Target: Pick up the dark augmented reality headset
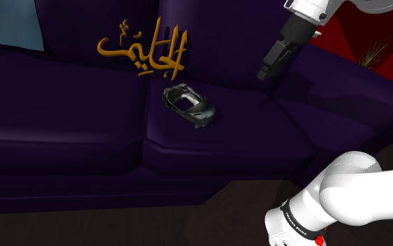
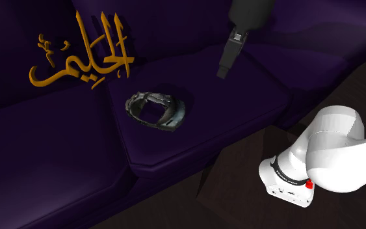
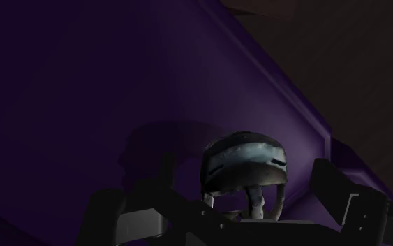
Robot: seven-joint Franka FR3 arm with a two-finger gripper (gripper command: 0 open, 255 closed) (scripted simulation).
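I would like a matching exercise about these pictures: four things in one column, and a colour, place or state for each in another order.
1 headset
2 gripper
3 sofa
4 lettering

A golden, upright by the backrest
B dark purple
C lying on a seat cushion
D open, in the air above the seat

Pairs: 1-C, 2-D, 3-B, 4-A

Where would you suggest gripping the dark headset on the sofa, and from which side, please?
I'd come straight down on the headset and pinch one side of its loop: it lies flat on the purple sofa seat with the opening upward, so the open claw can put one finger inside, one outside. The thin band looks easier than the bulkier visor.
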